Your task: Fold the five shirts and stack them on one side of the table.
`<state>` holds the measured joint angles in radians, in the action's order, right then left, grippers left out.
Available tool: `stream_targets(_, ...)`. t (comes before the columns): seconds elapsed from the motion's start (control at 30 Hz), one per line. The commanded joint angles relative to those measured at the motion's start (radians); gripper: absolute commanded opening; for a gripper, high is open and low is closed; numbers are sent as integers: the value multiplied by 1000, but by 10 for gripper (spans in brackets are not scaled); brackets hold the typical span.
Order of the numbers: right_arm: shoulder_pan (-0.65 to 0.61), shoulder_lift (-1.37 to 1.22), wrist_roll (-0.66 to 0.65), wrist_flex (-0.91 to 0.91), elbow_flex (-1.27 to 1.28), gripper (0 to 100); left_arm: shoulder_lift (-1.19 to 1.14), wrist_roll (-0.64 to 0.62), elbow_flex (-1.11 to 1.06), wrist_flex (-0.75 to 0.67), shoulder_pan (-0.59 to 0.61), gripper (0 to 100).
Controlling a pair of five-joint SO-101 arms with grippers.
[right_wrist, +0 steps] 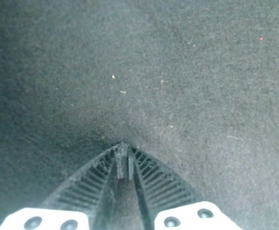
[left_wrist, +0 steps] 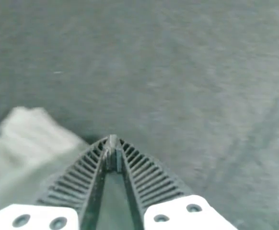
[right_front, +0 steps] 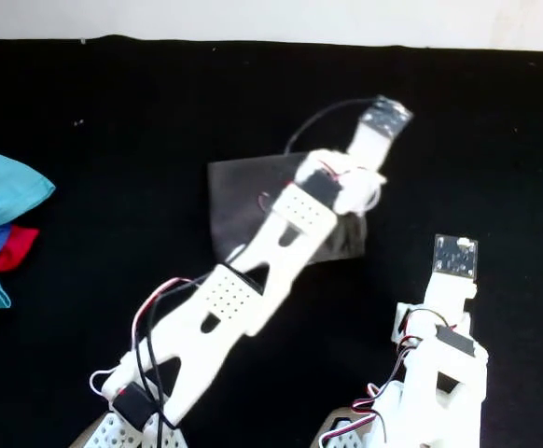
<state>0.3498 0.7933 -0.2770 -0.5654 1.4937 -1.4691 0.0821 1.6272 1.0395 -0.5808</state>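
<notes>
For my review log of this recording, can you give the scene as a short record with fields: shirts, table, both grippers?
Surface: black cloth-covered table
Centre: dark grey shirt, flat, roughly rectangular, looks folded
Left edge of high view: crumpled pile of turquoise shirts, with a red garment poking out beside them
Left gripper: shut, tips at the edge of the grey fabric
Right gripper: shut, over bare table

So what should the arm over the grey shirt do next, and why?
Probably open the left gripper and dip to pinch the grey shirt: its jaws are shut on nothing, hovering right at the edge of the cloth, which lies mid-table.
</notes>
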Motion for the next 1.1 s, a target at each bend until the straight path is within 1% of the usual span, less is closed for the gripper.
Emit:
stream_targets(0.0, -10, -1, 8, 27, 8, 6, 101, -5, 36, 9, -1, 8)
stream_targets(0.13, -10, -1, 8, 27, 8, 6, 209, -5, 36, 12, 31, 8)
stream_targets(0.2, -10, -1, 8, 27, 8, 6, 268, -5, 36, 46, 47, 8)
stream_targets(0.33, -10, -1, 8, 27, 8, 6, 348, -5, 35, 190, 90, 8)
stream_targets(0.5, -10, -1, 8, 27, 8, 6, 343, -5, 33, 405, 174, 8)
stream_targets(0.6, -10, -1, 8, 27, 8, 6, 314, -5, 33, 485, 242, 8)
stream_targets(0.7, -10, -1, 8, 27, 8, 6, 257, -5, 35, 491, 321, 8)
stream_targets(0.8, -10, -1, 8, 27, 8, 6, 202, -5, 35, 460, 397, 8)
stream_targets(0.9, -10, -1, 8, 27, 8, 6, 157, -5, 35, 459, 463, 8)
stream_targets(1.07, -10, -1, 8, 27, 8, 6, 108, -5, 35, 465, 515, 8)
